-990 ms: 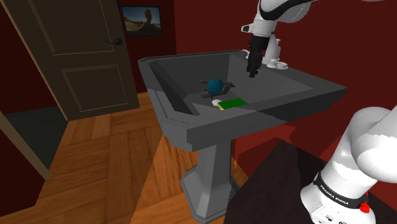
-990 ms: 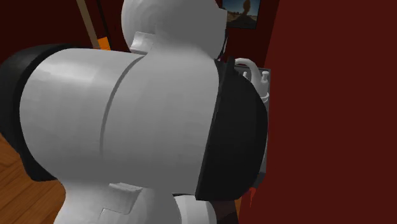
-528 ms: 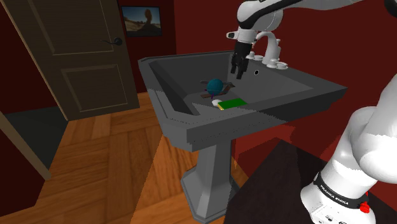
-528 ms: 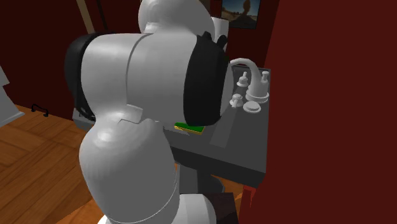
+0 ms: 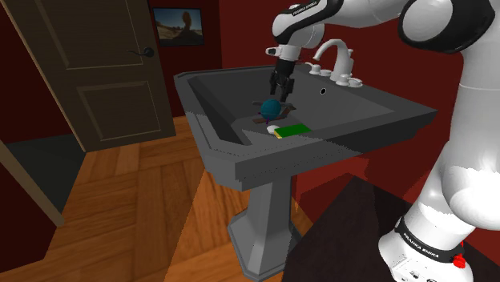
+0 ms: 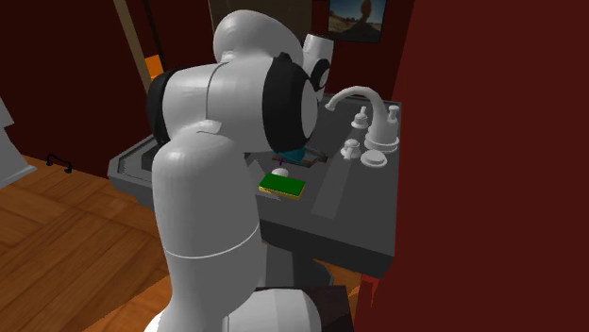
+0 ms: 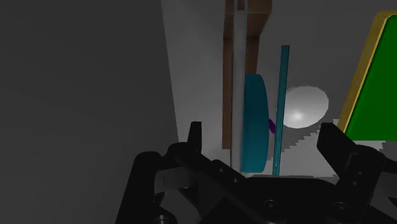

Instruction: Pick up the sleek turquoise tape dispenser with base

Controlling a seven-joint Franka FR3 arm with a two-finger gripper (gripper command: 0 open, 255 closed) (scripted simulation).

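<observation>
Fingers (image 7: 195, 141) nearer dispenser (image 7: 256, 121), green pad (image 7: 378, 83) beside

A green pad (image 5: 293, 129) lies in the grey sink (image 5: 232, 156).

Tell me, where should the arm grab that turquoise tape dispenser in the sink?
I'd grip the tape dispenser across its turquoise wheel, coming straight down from above. Seen from the wrist, the wheel stands on edge and narrow, lined up inside the open gripper, so its flat faces offer parallel surfaces. The brown base sits low in the sink.
</observation>
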